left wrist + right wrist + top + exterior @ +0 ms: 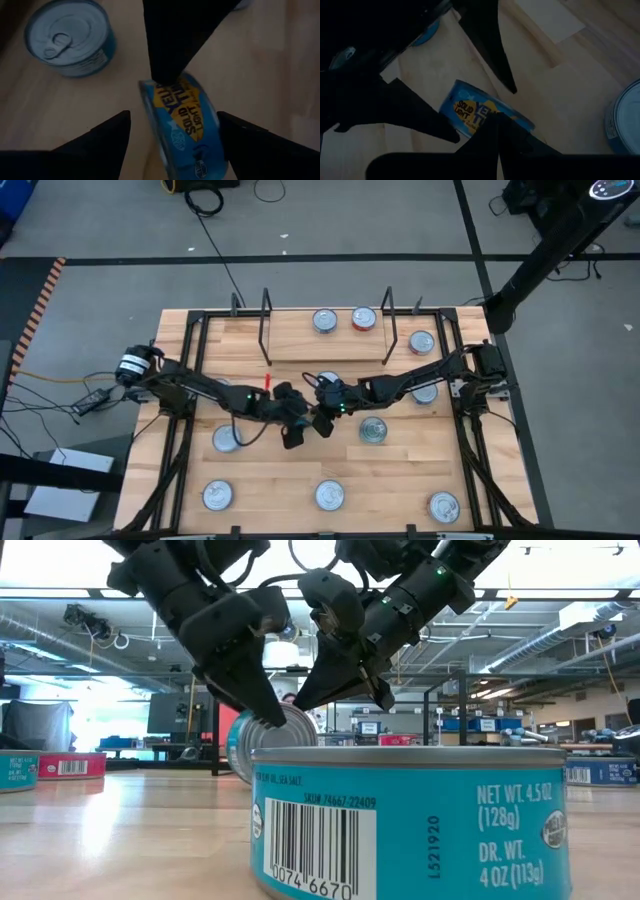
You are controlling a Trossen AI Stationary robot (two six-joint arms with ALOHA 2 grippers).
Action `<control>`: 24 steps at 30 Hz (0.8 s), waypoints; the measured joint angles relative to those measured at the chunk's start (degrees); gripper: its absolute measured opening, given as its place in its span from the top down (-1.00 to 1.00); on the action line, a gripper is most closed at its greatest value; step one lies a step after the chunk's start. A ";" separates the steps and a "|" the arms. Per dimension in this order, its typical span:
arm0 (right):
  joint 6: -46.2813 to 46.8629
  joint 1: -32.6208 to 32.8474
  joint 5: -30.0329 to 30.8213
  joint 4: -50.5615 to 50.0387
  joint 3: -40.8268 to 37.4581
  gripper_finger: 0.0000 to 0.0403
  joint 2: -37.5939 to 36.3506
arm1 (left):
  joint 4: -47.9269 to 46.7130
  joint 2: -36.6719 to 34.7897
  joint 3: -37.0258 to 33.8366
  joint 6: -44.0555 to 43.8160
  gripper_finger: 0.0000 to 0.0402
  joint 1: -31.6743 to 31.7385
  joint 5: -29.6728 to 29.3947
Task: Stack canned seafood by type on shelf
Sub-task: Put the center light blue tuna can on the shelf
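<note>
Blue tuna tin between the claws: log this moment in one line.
blue tuna tin: tipped on edge, mid-table | left claw: open, straddling it | right claw: shut, tip against tin | shelf: two tins

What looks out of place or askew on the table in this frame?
One blue-labelled tin stands on its edge mid-table between both grippers, while the other tins lie flat. The left gripper is open, its fingers either side of the tin; the shut right gripper has its tip at it.

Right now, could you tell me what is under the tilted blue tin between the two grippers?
Bare wooden tabletop shows around the blue tin, which stands on its edge. The contact spot itself is hidden by the tin and a dark finger.
</note>
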 joint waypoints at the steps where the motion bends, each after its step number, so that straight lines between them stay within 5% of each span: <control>1: 0.00 0.00 0.00 -0.01 0.00 0.94 0.00 | -1.61 0.04 0.80 0.26 -0.48 -0.02 -0.50; 10: 0.04 0.00 -1.01 -0.18 0.04 0.94 -0.09 | -9.62 -0.20 4.38 2.27 -0.32 0.00 -3.72; 24: 0.02 0.04 -1.75 -0.30 0.09 0.94 -0.11 | -9.50 -0.20 4.37 9.32 0.04 0.02 3.13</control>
